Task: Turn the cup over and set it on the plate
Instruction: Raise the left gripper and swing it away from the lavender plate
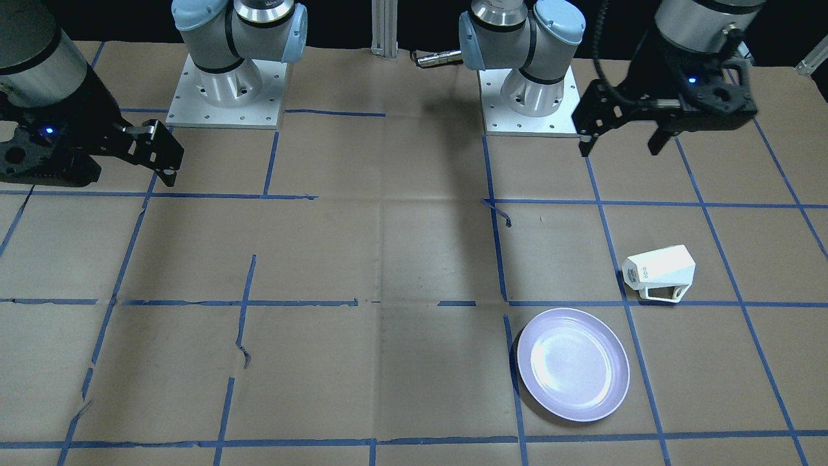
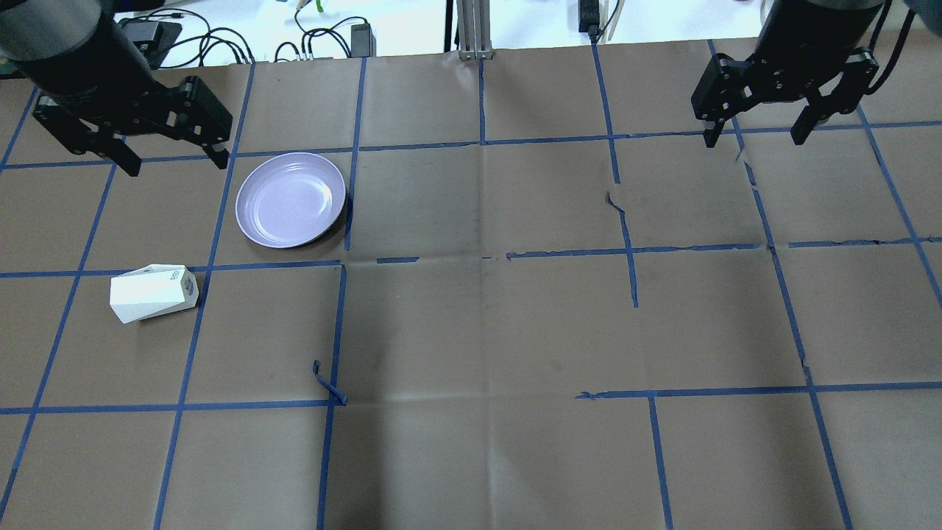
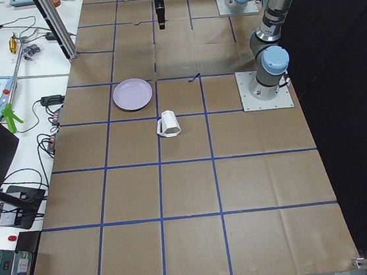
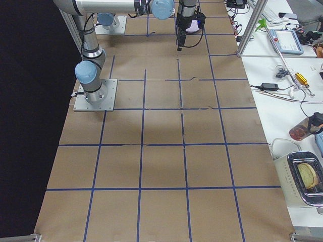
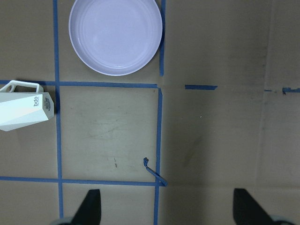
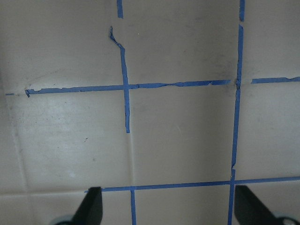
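- Left claw (image 2: 175,158): fingers spread wide, holding nothing. It hangs above the surface (image 2: 478,331), pointing straight down, well clear of everything.
- Cup (image 5: 23,112): in the left wrist view it sits ahead of the claw and off to one side, outside the finger span, not beneath it.
- Cup attitude: it lies on its side on the surface. Its long axis runs roughly parallel to the line between the fingers. The lettered base points inward toward the claw's centreline, the rim outward, and the handle is on the plate side.
- Plate (image 5: 116,35): bare, beyond the cup from the claw, near the cup but not touching it.
- Right claw (image 2: 753,136): also spread and holding nothing, raised, well apart across the surface.
- Judgement: the left arm is the nearer. The next move calls for a sideways shift, then a descent.
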### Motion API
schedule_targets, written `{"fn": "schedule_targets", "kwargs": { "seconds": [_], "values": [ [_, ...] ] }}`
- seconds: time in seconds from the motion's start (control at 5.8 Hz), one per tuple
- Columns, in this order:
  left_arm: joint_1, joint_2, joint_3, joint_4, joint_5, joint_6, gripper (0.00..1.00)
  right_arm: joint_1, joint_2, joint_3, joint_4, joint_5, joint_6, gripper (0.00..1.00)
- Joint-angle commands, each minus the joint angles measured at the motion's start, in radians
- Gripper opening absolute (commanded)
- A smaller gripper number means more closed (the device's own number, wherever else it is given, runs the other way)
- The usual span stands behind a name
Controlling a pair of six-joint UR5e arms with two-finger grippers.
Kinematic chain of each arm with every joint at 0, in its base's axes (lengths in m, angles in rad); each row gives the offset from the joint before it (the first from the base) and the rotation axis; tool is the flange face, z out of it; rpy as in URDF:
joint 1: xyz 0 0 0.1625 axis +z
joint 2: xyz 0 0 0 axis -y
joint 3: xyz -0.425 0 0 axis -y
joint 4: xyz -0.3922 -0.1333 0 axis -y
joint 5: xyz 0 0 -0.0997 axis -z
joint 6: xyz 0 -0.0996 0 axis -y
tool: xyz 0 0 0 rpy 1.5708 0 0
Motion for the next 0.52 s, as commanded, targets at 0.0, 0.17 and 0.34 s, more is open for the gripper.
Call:
{"fn": "schedule_targets", "kwargs": {
  "seconds": [0.0,0.17,0.34],
  "values": [
    [0.258,-0.009,0.008,-0.006,0.007,0.316,0.99,0.000,0.000,0.000,0.000,0.000,0.000,1.00],
    [0.425,-0.018,0.007,-0.006,0.009,0.530,0.99,0.000,0.000,0.000,0.000,0.000,0.000,1.00],
    [0.561,-0.056,0.008,0.005,0.007,0.717,0.99,0.000,0.000,0.000,0.000,0.000,0.000,1.00]
  ]
}}
